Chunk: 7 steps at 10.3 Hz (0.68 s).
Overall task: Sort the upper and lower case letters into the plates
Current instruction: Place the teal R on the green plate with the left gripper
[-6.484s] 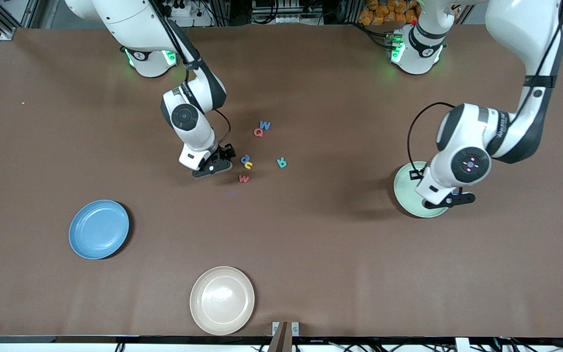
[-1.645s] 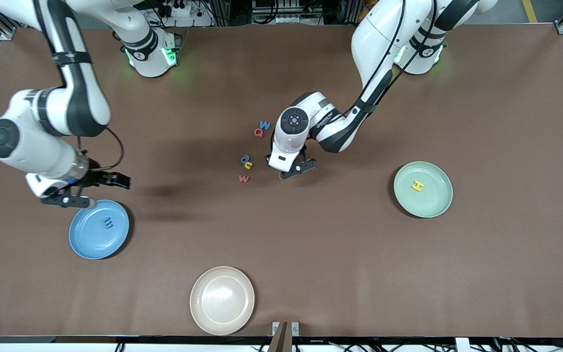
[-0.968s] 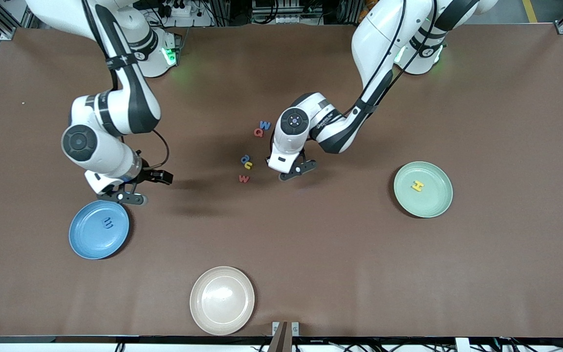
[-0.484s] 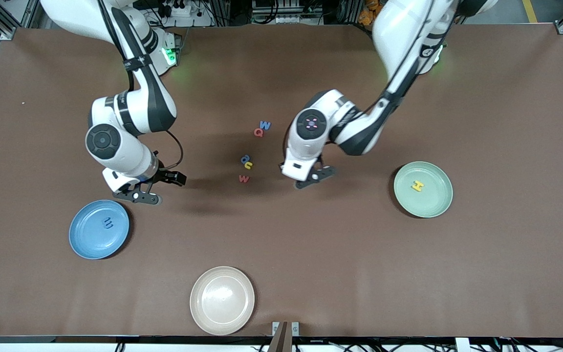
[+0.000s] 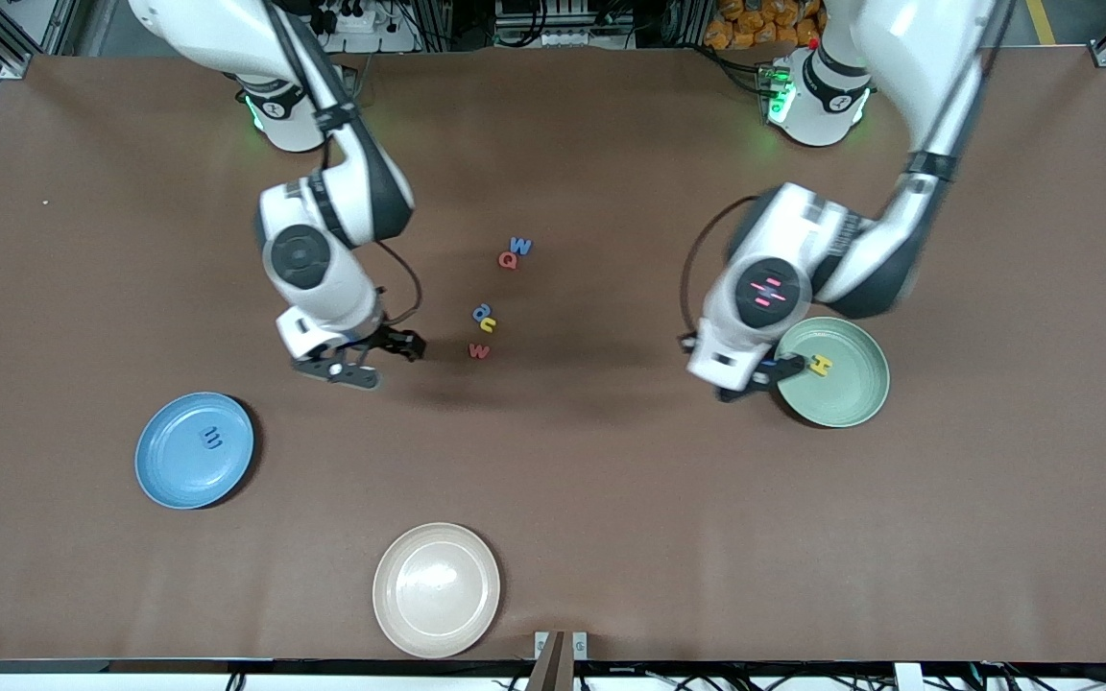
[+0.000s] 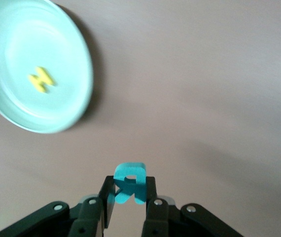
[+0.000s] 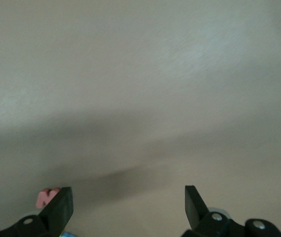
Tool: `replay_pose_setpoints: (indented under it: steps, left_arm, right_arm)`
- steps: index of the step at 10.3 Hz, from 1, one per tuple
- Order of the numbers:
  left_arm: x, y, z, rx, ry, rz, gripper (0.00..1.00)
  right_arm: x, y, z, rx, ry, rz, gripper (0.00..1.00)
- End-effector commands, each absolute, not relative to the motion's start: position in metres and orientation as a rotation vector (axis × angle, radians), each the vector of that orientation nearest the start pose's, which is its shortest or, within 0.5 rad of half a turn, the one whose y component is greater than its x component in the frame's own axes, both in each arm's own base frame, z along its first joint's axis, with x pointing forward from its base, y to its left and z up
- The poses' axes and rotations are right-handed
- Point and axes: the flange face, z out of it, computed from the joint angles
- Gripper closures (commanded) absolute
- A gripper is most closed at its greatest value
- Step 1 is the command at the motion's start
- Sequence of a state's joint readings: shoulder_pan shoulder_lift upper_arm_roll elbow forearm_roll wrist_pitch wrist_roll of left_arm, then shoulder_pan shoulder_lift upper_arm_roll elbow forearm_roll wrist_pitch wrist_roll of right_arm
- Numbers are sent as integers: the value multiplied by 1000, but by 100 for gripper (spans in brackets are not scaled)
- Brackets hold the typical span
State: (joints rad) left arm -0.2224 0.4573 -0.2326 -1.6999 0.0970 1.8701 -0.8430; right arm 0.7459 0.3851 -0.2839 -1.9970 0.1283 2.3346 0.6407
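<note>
Here, the broad brown matte table (image 5: pixel 611 499) spreads beneath me. My left gripper (image 6: pixel 129 207) hangs over bare table just beside the pale mint green round plate (image 5: pixel 851 403), clamped on a small teal toy letter (image 6: pixel 129 183); a yellow letter H (image 6: pixel 41 79) lies in that plate. My right gripper (image 7: pixel 128 205) hangs spread wide, empty, beside a small red letter w (image 5: pixel 479 351).

The left gripper (image 6: pixel 129 197), clamped on the teal letter (image 6: pixel 128 182), has carried it up from its place beside the loose letters and now hangs at the edge of the mint green plate (image 5: pixel 851 403). The right gripper (image 5: pixel 375 360), fingers spread, has swung from over the blue plate (image 5: pixel 179 470) to just beside the red w (image 5: pixel 479 351).
</note>
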Motion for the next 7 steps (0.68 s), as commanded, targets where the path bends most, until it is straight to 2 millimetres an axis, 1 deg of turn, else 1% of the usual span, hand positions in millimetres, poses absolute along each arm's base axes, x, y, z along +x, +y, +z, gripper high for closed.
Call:
replay_pose_setpoints:
  steps: [1,2,3,4,5,6,7]
  left_arm:
    - [587,-180,298,-2923,-440,425,100]
    - [595,-145,289,-2939,-425,461,100]
    - [601,-121,277,-2960,-400,480,100]
    - [603,-113,264,-2968,-388,500,100]
    - [604,-107,249,-2967,-405,519,100]
    - [605,-105,244,-2965,-403,526,100]
    - [606,-101,239,-2962,-401,533,100]
  right_arm:
    - [527,294,260,-3141,415,21,0]
    - [520,306,258,-3150,354,29,0]
    - [514,317,256,-3157,266,37,0]
    - [509,328,259,-3154,153,35,0]
    - [508,335,261,-3150,45,29,0]
    - [507,346,264,-3139,-76,23,0]
    - [505,352,260,-3136,-179,27,0]
